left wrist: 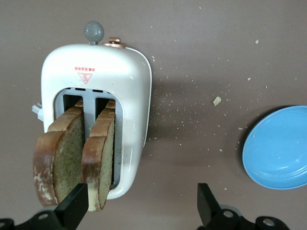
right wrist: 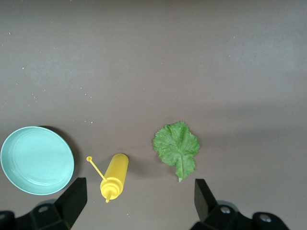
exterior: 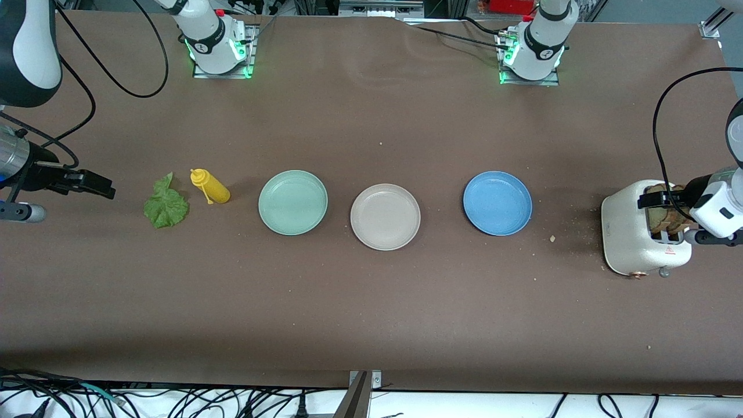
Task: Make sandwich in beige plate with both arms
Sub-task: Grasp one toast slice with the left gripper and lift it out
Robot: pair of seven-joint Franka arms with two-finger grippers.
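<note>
step: first slice pickup | left hand (left wrist: 139, 208) open over brown toast slices (left wrist: 76, 158) in white toaster (left wrist: 129, 96) | right hand (right wrist: 136, 203) open, waiting above crinkled green lettuce leaf (right wrist: 176, 144) | next — close on one slice, carry to round beige plate (exterior: 385, 216)

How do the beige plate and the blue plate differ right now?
The beige plate is pale off-white; the blue plate is bright blue. The beige plate sits mid-table, slightly nearer the front camera; the blue plate lies toward the left arm's end, closer to the toaster. Both are round, shallow, upright and empty.
</note>
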